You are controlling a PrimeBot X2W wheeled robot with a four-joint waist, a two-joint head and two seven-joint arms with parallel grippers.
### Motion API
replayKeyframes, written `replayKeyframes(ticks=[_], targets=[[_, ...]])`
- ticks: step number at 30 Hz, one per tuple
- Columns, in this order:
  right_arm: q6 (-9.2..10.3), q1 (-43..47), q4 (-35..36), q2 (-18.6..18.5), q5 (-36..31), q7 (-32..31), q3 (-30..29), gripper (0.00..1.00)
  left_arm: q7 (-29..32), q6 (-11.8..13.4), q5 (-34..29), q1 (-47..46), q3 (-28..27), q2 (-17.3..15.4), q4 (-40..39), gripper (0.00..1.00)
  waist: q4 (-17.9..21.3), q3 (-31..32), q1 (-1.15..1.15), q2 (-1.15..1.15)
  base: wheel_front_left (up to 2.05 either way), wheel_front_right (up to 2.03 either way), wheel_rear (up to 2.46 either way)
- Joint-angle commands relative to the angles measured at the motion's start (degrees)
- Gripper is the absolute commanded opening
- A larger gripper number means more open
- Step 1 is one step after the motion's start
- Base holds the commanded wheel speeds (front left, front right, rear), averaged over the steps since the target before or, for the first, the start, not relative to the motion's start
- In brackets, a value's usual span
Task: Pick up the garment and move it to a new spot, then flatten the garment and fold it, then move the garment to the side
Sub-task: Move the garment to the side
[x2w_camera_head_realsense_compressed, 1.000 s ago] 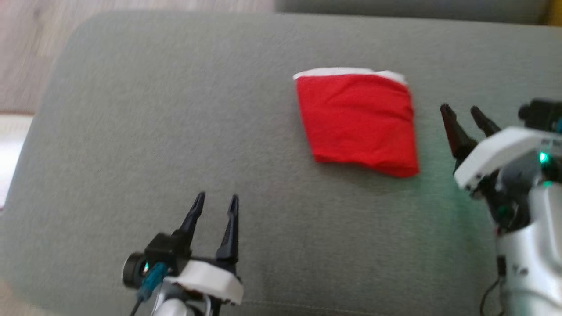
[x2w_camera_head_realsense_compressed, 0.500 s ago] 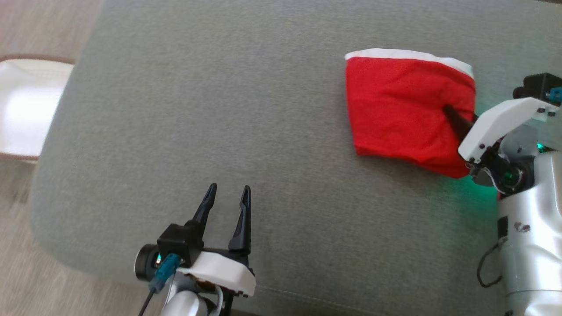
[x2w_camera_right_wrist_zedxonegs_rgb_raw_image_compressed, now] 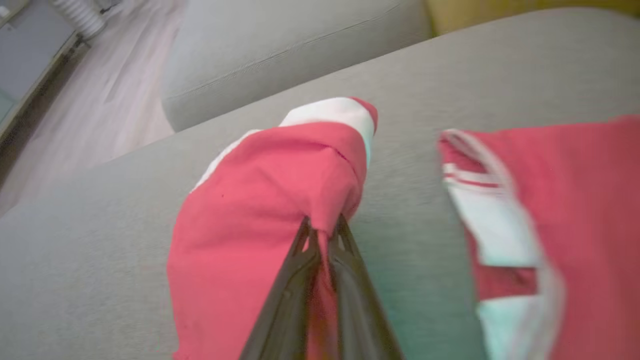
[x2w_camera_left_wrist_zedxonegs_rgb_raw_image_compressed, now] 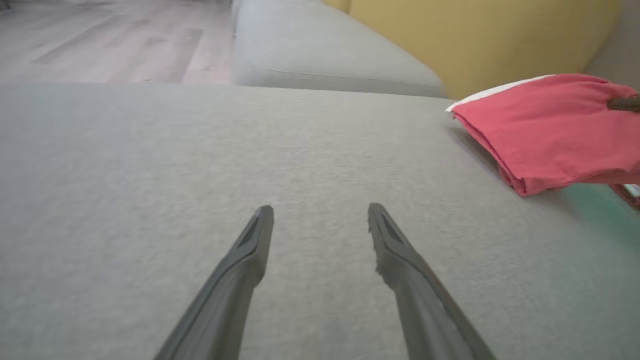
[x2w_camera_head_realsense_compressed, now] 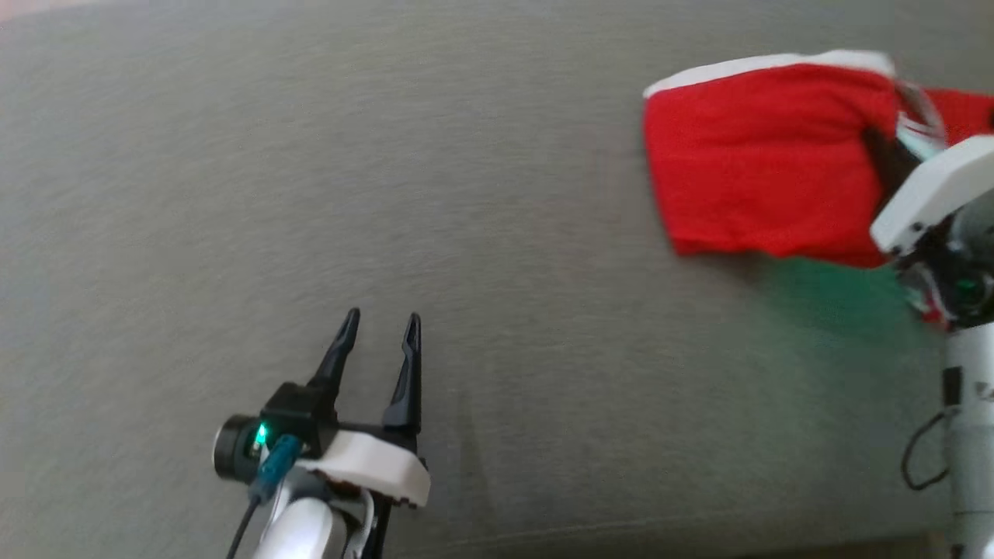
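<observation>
Pinches a raised fold of the red garment in the right gripper, fingers pressed together. Holds the left gripper spread wide above the grey cushion, toward its near edge. Beyond the cushion: pale wooden floor, yellow backrest. On the cushion's right side: folded, red, white-edged, wrinkled.

My left gripper: two long black fingers, white shell, black camera barrel glowing green, teal plug. Right forearm silver, black cable.
</observation>
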State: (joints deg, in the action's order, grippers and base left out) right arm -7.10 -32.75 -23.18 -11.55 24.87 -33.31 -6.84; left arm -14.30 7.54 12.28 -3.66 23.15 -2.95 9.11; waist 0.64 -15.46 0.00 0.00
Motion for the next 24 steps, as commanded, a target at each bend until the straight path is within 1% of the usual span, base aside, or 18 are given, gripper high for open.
replayKeyframes(ticks=[1, 4, 8, 13, 16, 17, 18, 19, 21, 24], targets=[[-0.39, -1.2, 4.0, -1.6, 1.3, -0.7, 1.4, 0.0, -0.7, -0.2, -0.5, -2.4, -2.0, 0.1, -1.7, 1.0, 6.9, 0.1, 0.0, 0.0, 0.0, 0.0, 0.0], [-0.39, -1.3, 6.4, -3.8, 1.9, -2.3, 1.3, 0.0, -0.7, -0.6, -0.7, -2.6, -1.6, 0.1, -1.4, 1.0, 8.5, -0.1, 0.0, 0.0, 0.0, 0.0, 0.0], [-0.39, -1.6, 7.2, -6.1, 0.8, -3.1, -0.3, 0.0, -0.7, -0.8, -0.7, -2.5, -1.0, 0.1, -1.0, 1.0, 8.9, -0.5, 0.0, 0.0, 0.0, 0.0, 0.0], [-0.39, -3.8, 5.5, -8.9, -3.6, -2.5, -2.5, 0.0, -0.7, -1.1, -1.0, -2.9, -0.3, 0.1, -0.4, 1.0, 7.4, -1.5, 0.0, 0.0, 0.0, 0.0, 0.0], [-0.39, -5.9, 2.3, -10.3, -7.7, -1.3, -3.8, 0.0, -0.7, -1.0, -1.3, -3.2, -0.2, 0.1, -0.4, 1.0, 6.1, -2.2, 0.0, 0.0, 0.0, 0.0, 0.0], [-0.39, -6.6, 1.1, -10.9, -9.7, -0.9, -4.2, 0.15, -0.7, -0.9, -1.4, -3.2, -0.2, 0.1, -0.4, 1.0, 5.6, -2.4, 0.0, 0.0, 0.0, 0.0, 0.0], [-0.39, -7.1, -0.2, -11.8, -12.1, -0.5, -4.4, 0.45, -0.7, -0.8, -1.4, -3.3, -0.3, 0.1, -0.5, 1.0, 5.1, -2.6, 0.0, 0.0, 0.0, 0.0, 0.0], [-0.39, -7.5, -1.3, -12.6, -14.4, -0.2, -4.5, 1.0, -0.7, -0.7, -1.4, -3.3, -0.4, 0.1, -0.6, 1.0, 4.7, -2.8, 0.0, 0.0, 0.0, 0.0, 0.0], [-0.39, -8.0, -2.9, -14.1, -18.4, 0.3, -4.5, 1.0, -0.7, -0.5, -1.3, -3.2, -0.5, 0.1, -0.9, 1.0, 3.9, -2.9, 0.0, 0.0, 0.0, 0.0, 0.0], [-0.39, -7.8, -3.2, -15.5, -22.1, 2.0, -3.8, 1.0, -0.7, -0.1, -0.9, -2.5, -0.9, 0.1, -1.1, 1.0, 3.2, -2.3, 0.0, 0.0, 0.0, 0.0, 0.0]])
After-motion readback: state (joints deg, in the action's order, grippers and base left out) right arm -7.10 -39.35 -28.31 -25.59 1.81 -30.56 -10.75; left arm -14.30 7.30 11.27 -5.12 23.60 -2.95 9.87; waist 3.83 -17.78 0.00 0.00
